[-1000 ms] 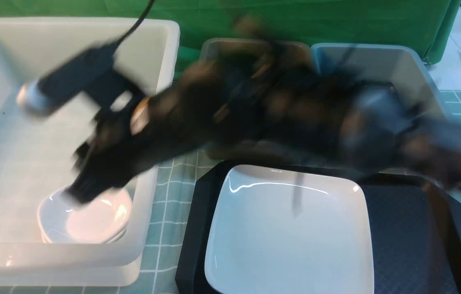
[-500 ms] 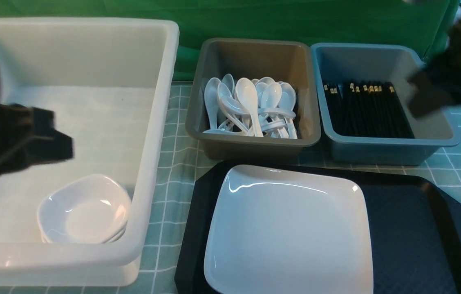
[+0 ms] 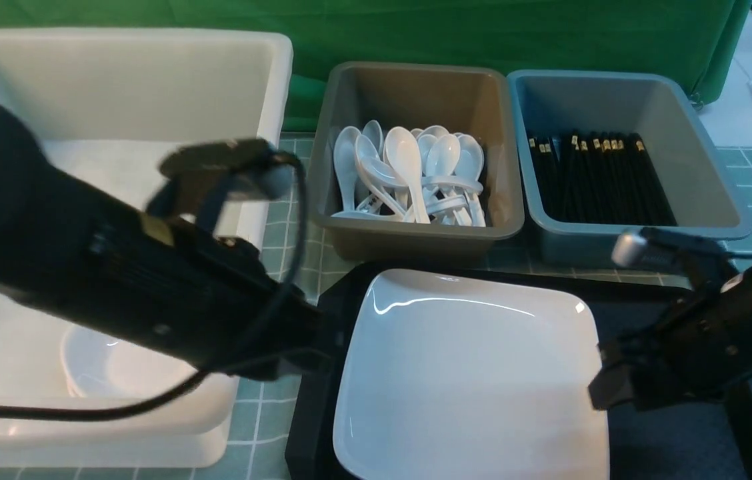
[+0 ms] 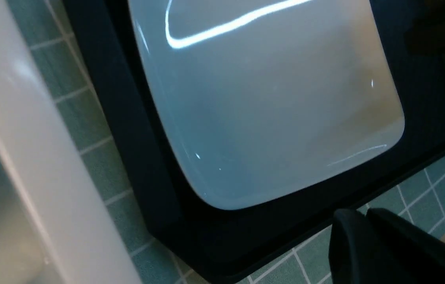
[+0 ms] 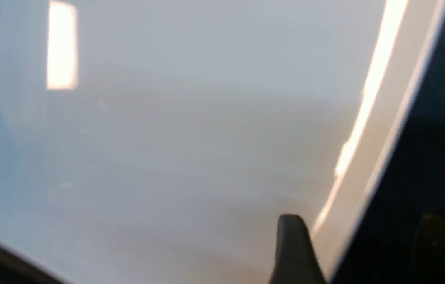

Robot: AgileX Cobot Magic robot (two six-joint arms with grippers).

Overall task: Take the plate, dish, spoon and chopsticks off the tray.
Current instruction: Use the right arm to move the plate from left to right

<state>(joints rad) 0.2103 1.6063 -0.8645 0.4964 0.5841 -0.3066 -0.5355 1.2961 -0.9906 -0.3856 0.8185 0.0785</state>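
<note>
— Both arms have been brought in since half a second ago: then the left arm was seen at the far left over the white tub (image 3: 276, 73) and the right arm at the far right above the blue-grey bin (image 3: 689, 153); now one is set at each side of the plate (image 3: 469, 373).

— Where is the plate found?

— It is seen lying flat on the left part of the tray (image 3: 669, 447), where it lay before; it has not been lifted.

— How are the jaws held?

— The left gripper (image 3: 309, 343) is kept closed on nothing, its fingers (image 4: 344, 244) pressed together, at the tray's left edge and close to the plate's left rim. The right gripper (image 3: 606, 387) is spread: in the right wrist view one finger (image 5: 291, 244) is seen over the plate's inside and the other over the tray, with the plate's right rim between them. Whether the rim is already touched cannot be told.

— And the rest?

— Spoons (image 3: 409, 173) are piled in the brown-grey bin (image 3: 416, 93); chopsticks (image 3: 603, 180) are laid side by side in the blue-grey bin; small dishes (image 3: 116, 373) are stacked in the white tub, partly hidden by the left arm. All of it is set on a green checked cloth (image 3: 283, 220).
</note>
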